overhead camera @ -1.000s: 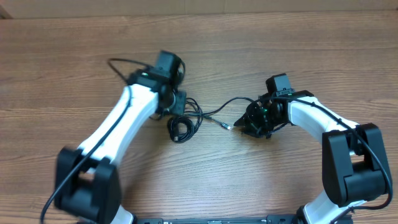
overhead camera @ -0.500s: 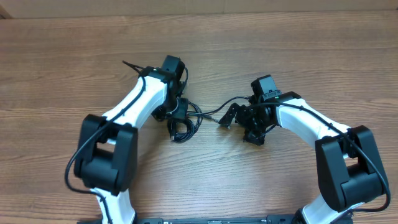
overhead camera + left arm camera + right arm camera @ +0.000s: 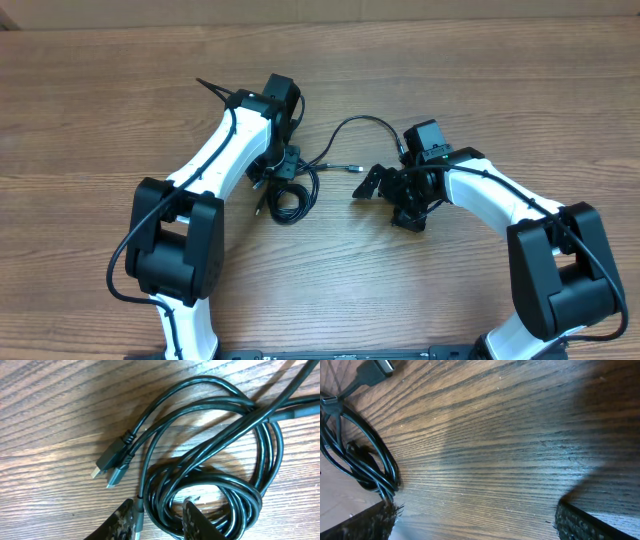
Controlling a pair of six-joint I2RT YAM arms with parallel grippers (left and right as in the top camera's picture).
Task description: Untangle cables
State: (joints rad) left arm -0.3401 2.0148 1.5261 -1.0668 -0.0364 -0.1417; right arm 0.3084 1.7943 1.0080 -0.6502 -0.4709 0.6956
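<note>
The cables (image 3: 291, 201) are thin black cords lying in a tangled coil on the wooden table. One strand arcs back towards the right arm, and a loose plug (image 3: 357, 168) lies between the arms. My left gripper (image 3: 283, 172) sits on the coil. In the left wrist view its fingers (image 3: 123, 519) straddle several strands of the cables (image 3: 210, 485), pressed against them, with two plugs (image 3: 107, 460) lying to the left. My right gripper (image 3: 388, 200) stands open just right of the loose plug. Only bare wood lies between its fingertips (image 3: 475, 525), with the cables (image 3: 370, 467) to its left.
A thicker black wire (image 3: 215, 92) from the left arm sticks out behind it. The table's far edge (image 3: 320, 22) runs along the top of the overhead view. Both arms reach inward, their grippers about a hand's width apart.
My right gripper has opened and let go of the cable end. The freed strand has swung back into an arc behind the plug. My left gripper has come down over the coil.
</note>
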